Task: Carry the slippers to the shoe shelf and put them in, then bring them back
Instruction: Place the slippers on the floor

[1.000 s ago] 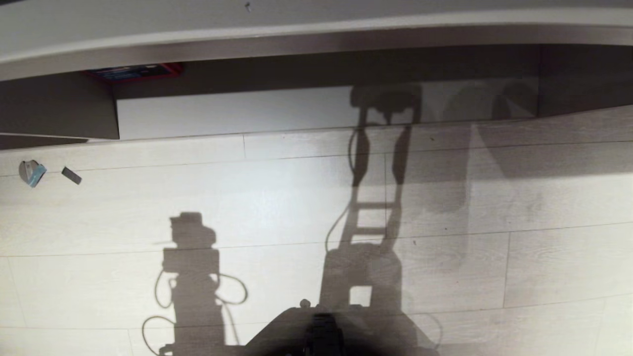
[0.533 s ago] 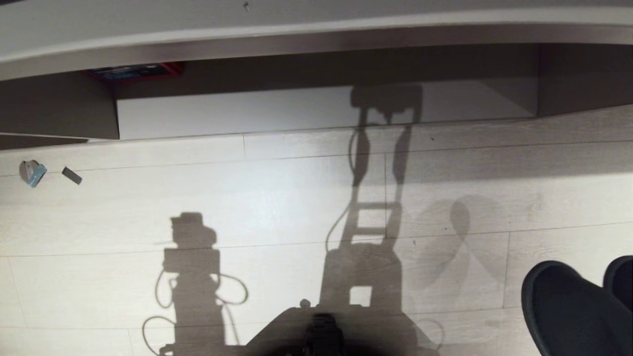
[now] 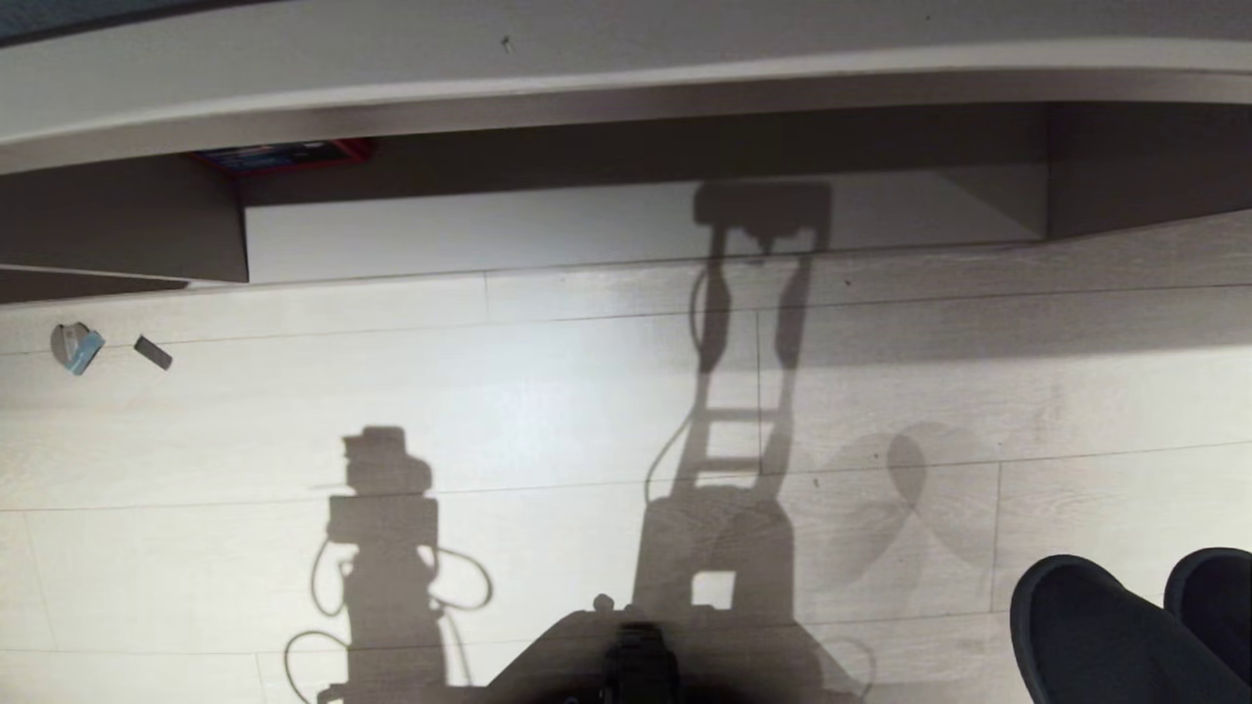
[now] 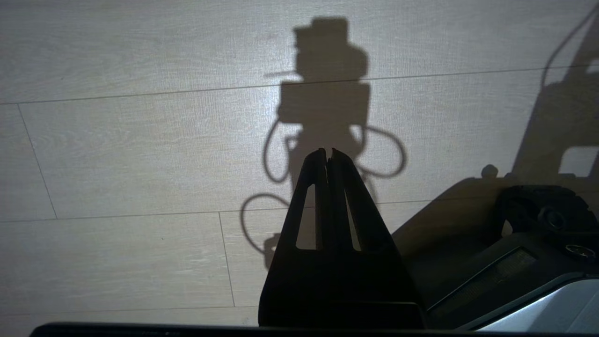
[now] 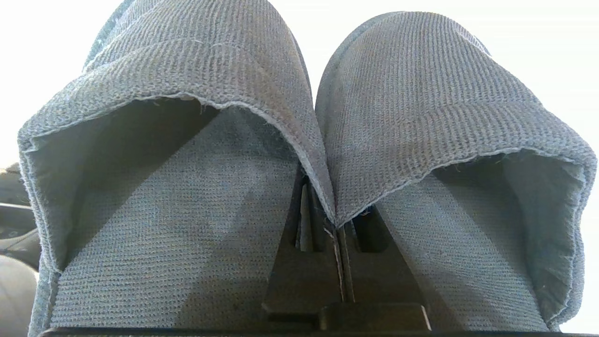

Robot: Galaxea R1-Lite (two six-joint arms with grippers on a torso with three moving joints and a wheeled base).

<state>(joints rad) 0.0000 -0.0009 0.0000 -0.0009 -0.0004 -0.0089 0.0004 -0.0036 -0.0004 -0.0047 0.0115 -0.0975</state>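
The slippers [image 3: 1105,636], dark and round-toed, hang over the floor at the bottom right of the head view. In the right wrist view both slippers [image 5: 187,196] fill the picture side by side. My right gripper [image 5: 334,222] is shut on their two inner rims, pinched together. The shoe shelf [image 3: 587,235], an open cubby with a pale bottom board, runs along the far side under a long bench seat [image 3: 626,49]; nothing lies on its visible board. My left gripper [image 4: 327,152] hangs shut and empty above the floor.
A red-and-blue box [image 3: 284,154] sits at the cubby's back left. A small blue-grey scrap [image 3: 75,347] and a dark chip [image 3: 153,352] lie on the floor at far left. My own base [image 3: 636,655] shows at the bottom edge.
The slippers have come into the head view at the bottom right and sunk lower. Their shadow has slid from the shelf onto the floor. The whole view has shifted down slightly.
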